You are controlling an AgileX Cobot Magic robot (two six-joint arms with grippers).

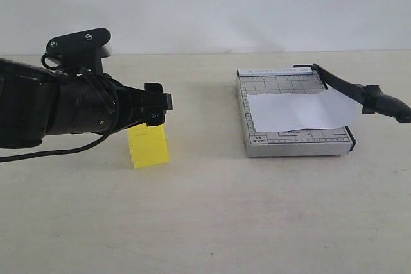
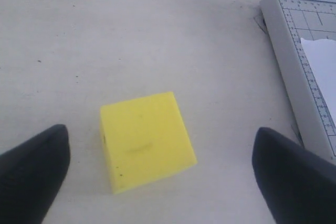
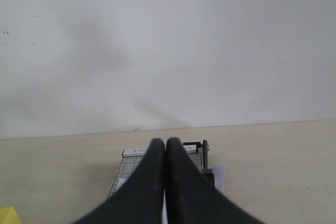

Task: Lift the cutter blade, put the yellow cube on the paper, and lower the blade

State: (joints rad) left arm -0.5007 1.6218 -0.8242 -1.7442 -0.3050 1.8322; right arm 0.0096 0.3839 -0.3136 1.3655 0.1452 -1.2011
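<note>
We see even, soft, bright light, with only faint shadows under the yellow cube (image 1: 148,147) and trimmer (image 1: 295,149). Close to the wrist cameras, the dark fingers (image 2: 31,171) blur.

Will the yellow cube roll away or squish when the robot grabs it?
Probably won't roll: the yellow cube has flat faces and rests on one on the table. Its surface looks matte, not shiny, so it likely won't slip much. Whether it squishes I cannot tell, but its flat sides should suit the open left gripper near it.
</note>
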